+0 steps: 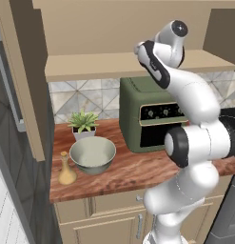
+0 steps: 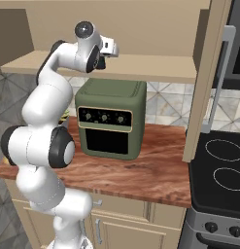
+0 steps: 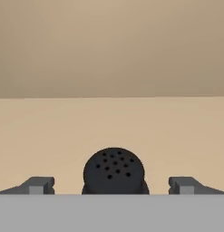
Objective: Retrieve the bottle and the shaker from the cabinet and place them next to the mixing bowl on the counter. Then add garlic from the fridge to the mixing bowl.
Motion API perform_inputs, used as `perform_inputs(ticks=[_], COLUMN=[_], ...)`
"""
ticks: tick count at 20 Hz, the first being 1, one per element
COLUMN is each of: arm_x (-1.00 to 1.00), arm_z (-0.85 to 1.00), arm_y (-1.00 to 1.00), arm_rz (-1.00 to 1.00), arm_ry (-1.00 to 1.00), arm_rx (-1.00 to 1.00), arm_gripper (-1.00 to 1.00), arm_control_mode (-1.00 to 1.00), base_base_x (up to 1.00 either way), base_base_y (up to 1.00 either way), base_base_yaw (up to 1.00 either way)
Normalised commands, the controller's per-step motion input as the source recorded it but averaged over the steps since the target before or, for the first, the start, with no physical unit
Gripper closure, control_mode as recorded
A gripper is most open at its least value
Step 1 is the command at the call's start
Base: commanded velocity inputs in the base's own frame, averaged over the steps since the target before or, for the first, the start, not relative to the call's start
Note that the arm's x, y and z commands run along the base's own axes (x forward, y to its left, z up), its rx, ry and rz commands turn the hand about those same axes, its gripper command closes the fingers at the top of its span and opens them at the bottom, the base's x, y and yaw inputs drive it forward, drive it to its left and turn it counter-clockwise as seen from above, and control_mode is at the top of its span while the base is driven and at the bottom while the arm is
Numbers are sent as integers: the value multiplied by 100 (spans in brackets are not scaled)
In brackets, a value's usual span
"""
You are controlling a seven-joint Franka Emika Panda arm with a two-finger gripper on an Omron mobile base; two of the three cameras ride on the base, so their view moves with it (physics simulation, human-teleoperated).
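On the cabinet shelf (image 3: 111,131) above the green oven (image 1: 154,114), you are bringing the spread-open, empty gripper (image 3: 111,186) around the black shaker (image 3: 114,171), which is sitting between its fingertips, ready for grasping.

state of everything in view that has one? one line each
hand: open, fingers either side of the shaker, not closed on it
shaker: upright on the cabinet shelf, not yet taken
bottle: upright on the counter, just left of the bowl
bowl: upright, looks empty
cabinet door: open
oven: door shut
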Motion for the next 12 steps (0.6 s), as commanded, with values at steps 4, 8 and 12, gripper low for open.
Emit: perform_inputs(ticks=[4, 8, 12], arm_x=[15, 8, 14], arm_z=[0, 0, -1], arm_y=[0, 0, 0], arm_rz=[0, 0, 0], arm_ry=[0, 0, 1], arm_rx=[0, 0, -1], arm_gripper=[-100, 100, 100], arm_control_mode=[-100, -100, -100], base_base_x=[0, 0, 0], base_base_y=[0, 0, 0], base_base_yaw=[0, 0, 0])
